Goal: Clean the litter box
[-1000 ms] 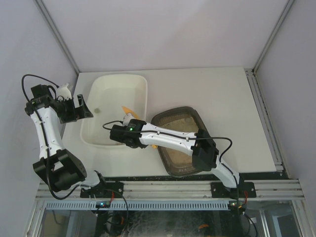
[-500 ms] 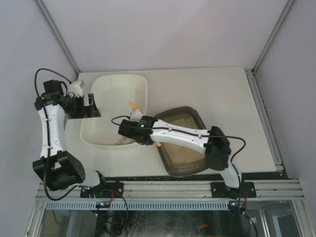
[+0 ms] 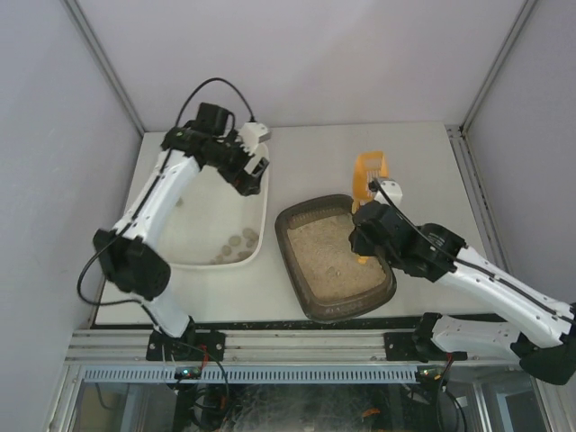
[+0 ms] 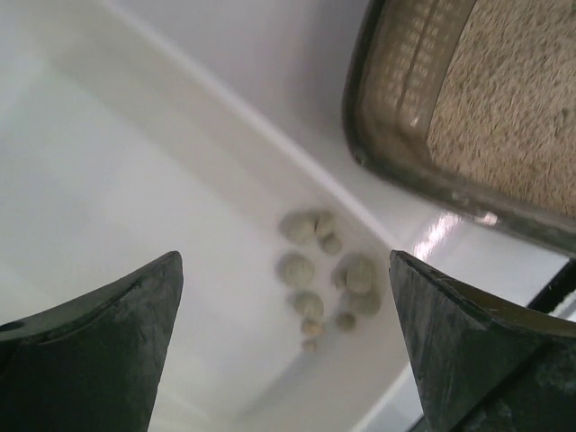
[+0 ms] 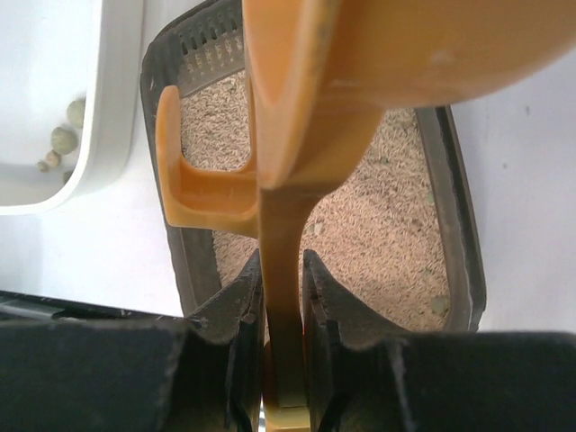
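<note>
You'll find the dark grey-brown, rounded-rectangular plastic litter box [image 3: 346, 311] sitting flat on the white counter [image 3: 423, 171], close to the front edge and turned at a slant. A fairly even bed of beige sandy litter [image 3: 328, 261] fills it, and a slotted inner wall shows at its far end.

Robotics lab test cell: white table [image 3: 405, 162] boxed in by plain pale wall panels [image 3: 297, 54] on metal corner posts [image 3: 103, 63]; slotted aluminium rail [image 3: 306, 346] along the table's near edge carries both arm bases [image 3: 432, 345].
</note>
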Controlling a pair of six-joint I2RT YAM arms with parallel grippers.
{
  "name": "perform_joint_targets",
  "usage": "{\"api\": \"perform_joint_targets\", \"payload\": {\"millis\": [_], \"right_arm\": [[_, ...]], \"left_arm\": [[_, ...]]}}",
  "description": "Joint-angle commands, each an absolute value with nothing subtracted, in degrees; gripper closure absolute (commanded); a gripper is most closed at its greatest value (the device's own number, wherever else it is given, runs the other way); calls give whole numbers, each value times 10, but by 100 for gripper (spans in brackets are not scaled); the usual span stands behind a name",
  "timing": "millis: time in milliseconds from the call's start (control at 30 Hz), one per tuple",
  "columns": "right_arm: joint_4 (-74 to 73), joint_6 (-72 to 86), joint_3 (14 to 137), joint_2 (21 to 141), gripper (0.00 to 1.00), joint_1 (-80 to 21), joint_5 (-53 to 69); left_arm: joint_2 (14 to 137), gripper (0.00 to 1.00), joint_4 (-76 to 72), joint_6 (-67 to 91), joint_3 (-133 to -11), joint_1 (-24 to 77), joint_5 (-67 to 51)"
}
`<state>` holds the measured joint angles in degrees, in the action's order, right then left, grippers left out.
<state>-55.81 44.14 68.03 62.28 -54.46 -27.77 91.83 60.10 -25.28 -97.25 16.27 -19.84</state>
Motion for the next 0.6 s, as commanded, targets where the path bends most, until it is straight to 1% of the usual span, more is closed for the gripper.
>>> {"api": "perform_joint_targets", "payload": {"millis": [0,67,200,333,400,567], "right_arm": [[-516,518,637,566,100,-546,-263],[-521,542,619,539,100,-551,-266],[-535,584,588,493,100,-569,-281],[-569,621,573,466,100,-586,-299],[-582,633,567,456,100,-589,-303],[-586,640,550,439,100,-590,-301]], "left_arm": [[1043,0,613,-276,-1100,230,-220],[1096,0,606,-268,-1140,260,-210],[1185,0,602,-281,-1206,329,-152],[1230,0,552,-288,-1221,364,-112],[1248,0,540,-295,-1229,372,-116],[1298,0,575,-317,-1278,388,-155]]}}
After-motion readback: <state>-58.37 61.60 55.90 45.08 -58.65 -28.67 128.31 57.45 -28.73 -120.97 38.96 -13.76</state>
